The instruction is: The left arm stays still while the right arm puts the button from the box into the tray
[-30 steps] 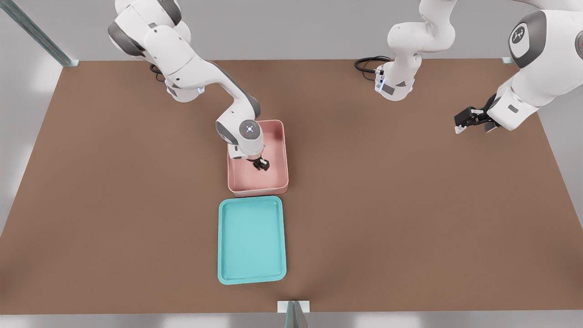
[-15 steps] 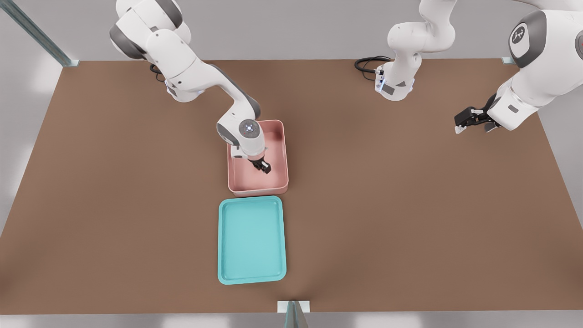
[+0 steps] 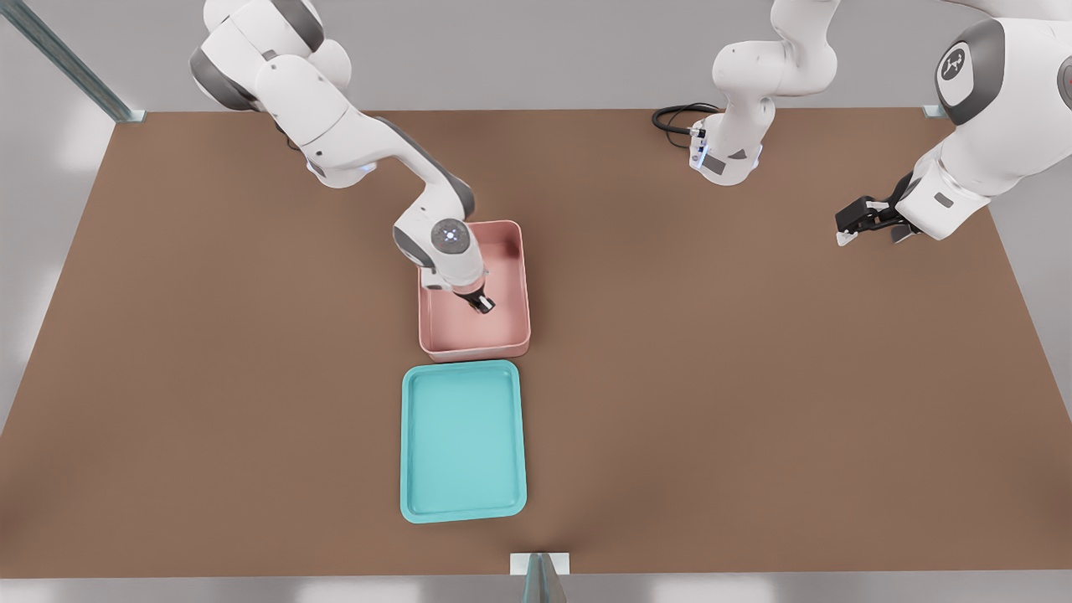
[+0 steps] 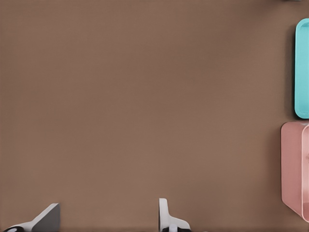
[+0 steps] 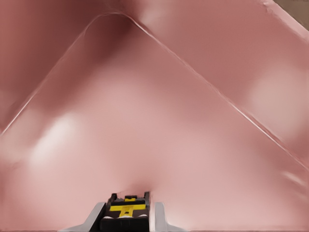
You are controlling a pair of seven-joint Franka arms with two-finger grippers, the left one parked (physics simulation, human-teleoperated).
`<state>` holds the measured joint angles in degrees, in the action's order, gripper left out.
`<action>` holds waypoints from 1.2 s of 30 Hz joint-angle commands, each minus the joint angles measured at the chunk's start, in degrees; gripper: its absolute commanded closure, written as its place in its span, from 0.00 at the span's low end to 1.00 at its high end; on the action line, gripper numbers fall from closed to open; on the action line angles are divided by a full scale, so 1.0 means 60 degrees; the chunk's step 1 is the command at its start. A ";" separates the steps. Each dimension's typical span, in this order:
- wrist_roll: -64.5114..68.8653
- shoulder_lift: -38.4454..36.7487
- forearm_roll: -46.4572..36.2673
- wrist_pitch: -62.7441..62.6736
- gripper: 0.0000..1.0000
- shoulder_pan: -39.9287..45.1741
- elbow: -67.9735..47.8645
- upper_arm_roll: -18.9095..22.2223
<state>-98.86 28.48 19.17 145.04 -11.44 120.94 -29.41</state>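
My right arm reaches down into the pink box (image 3: 475, 347), and its gripper (image 3: 481, 303) hangs low over the box floor, toward the side on the front view's right. In the right wrist view the button (image 5: 126, 209), yellow cap on a dark body, sits between the two fingers (image 5: 158, 216), and the gripper (image 5: 126, 220) is shut on it above the pink box floor (image 5: 193, 121). In the front view the gripper hides the button. The teal tray (image 3: 463, 440) lies just in front of the box with nothing in it.
The brown table (image 3: 754, 377) spreads wide around both containers. The parked arm's gripper (image 3: 863, 222) hovers at the far right of the front view. The left wrist view catches the edges of the tray (image 4: 302, 67) and the box (image 4: 294, 169).
The right arm's wrist and upper links have shifted slightly toward the front view's left. The gripper has stayed inside the box, moving only a little.
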 commanded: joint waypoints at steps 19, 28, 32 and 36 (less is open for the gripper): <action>0.7351 0.4042 -0.0704 -0.1937 0.00 0.1320 -0.7500 0.0112; 2.1295 0.0015 0.0967 -1.0477 0.00 0.2888 -0.8569 0.0945; 1.8265 -0.3648 -0.1612 -1.0902 0.00 0.1730 -0.6549 0.3657; 1.8074 -0.4088 -0.2330 -1.1107 0.00 0.1935 -0.6240 0.3891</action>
<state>-30.25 4.51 8.26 86.51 1.38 83.27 -6.24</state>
